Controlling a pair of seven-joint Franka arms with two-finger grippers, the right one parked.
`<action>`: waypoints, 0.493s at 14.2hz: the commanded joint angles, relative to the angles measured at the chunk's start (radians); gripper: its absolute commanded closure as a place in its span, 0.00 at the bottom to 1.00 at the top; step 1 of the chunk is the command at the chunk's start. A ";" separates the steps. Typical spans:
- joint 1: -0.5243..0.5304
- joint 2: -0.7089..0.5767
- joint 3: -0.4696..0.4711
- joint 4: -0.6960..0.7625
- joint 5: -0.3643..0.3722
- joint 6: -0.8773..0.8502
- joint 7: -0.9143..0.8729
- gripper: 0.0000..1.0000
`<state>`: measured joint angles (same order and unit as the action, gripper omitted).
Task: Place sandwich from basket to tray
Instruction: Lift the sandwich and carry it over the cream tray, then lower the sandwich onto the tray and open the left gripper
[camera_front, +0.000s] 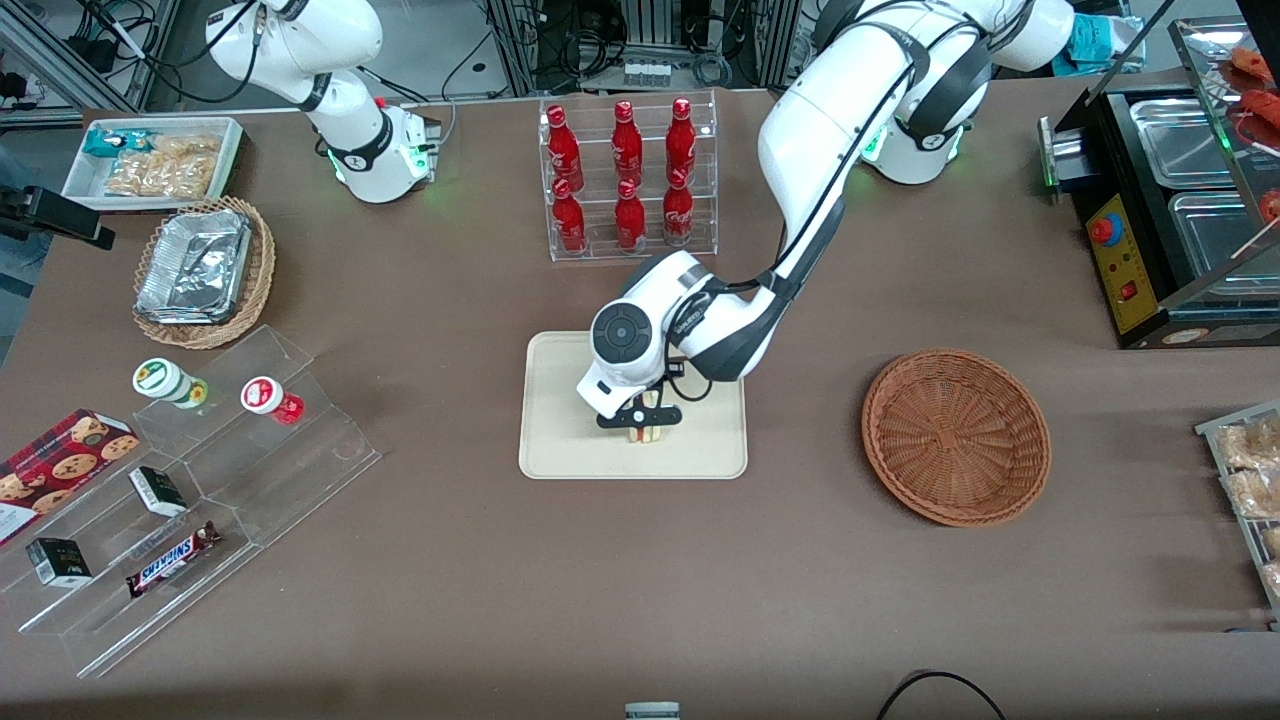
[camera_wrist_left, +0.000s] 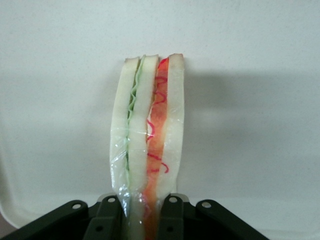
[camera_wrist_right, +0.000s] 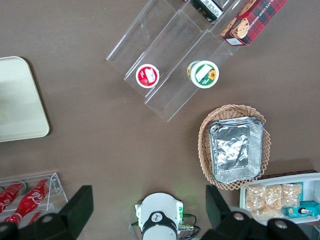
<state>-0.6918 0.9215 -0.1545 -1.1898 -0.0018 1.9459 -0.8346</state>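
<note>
A: Front view, reading across. What sits toward the parked arm's end?

B: A tan wicker basket holding foil containers (camera_front: 195, 268), then clear acrylic steps (camera_front: 200, 480) with small snack items. None belongs to the task.

A: And at centre?

B: The cream tray (camera_front: 560, 440). Above it hangs the left gripper (camera_front: 641, 417), its fingers (camera_wrist_left: 170, 215) closed on the wrapped sandwich (camera_front: 646, 430); in the wrist view they pinch one end of the wedge (camera_wrist_left: 148, 135).

A: The governing relation?

B: The sandwich's long axis runs straight out from the fingertips, bread slices and filling layers edge-on to the wrist camera, with tray surface all around it. It appears to rest on or just over the tray; contact cannot be confirmed.

A: Toward the working arm's end?

B: The reddish-brown wicker basket (camera_front: 955, 435), well apart from the tray, holding nothing. Release would seem to be the remaining step.
</note>
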 joint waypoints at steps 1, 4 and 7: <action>-0.018 0.008 0.013 0.036 0.019 0.007 -0.067 0.08; -0.015 -0.038 0.027 0.068 0.022 -0.022 -0.122 0.00; -0.006 -0.148 0.094 0.067 0.016 -0.102 -0.165 0.00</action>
<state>-0.6914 0.8663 -0.1069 -1.1050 0.0063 1.8958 -0.9592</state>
